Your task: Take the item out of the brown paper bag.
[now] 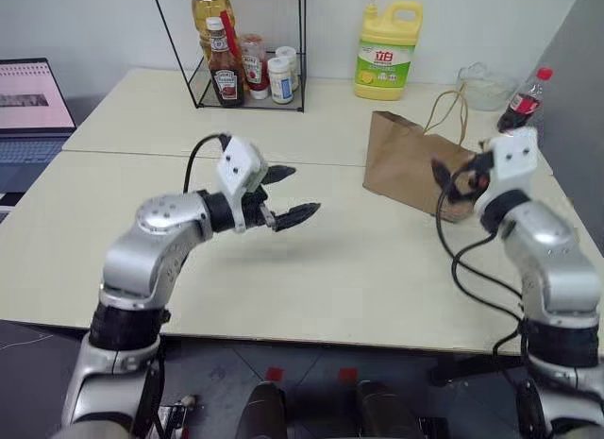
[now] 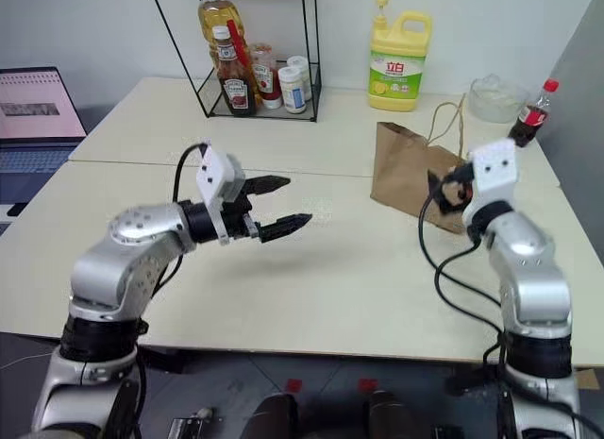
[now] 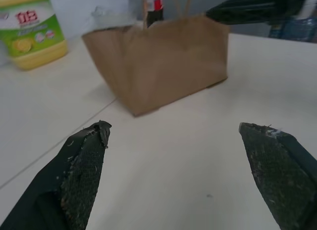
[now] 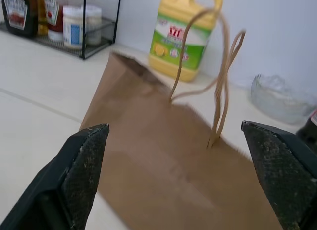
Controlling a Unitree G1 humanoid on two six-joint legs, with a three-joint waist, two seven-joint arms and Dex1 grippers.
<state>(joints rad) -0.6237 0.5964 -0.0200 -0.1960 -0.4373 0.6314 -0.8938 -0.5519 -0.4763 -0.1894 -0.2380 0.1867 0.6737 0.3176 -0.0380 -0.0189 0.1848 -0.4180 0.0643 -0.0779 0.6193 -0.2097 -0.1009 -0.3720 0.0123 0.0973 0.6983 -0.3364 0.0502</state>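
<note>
On the table [image 1: 311, 288], brown paper bag [image 1: 408, 165] stands upright, mouth upward, between spread-open left hand [image 1: 288, 195] and right hand [image 1: 451, 179].

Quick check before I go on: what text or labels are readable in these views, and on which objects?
"立白" in red, on the yellow detergent jug.
"HEINZ", only just legible, on the ketchup bottle in the wire rack.
Cola bottle, white jars, laptop screen: print too small to read.
Brown paper bag: no print.

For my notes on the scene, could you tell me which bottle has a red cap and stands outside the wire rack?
The cola bottle, alone behind the paper bag.
</note>
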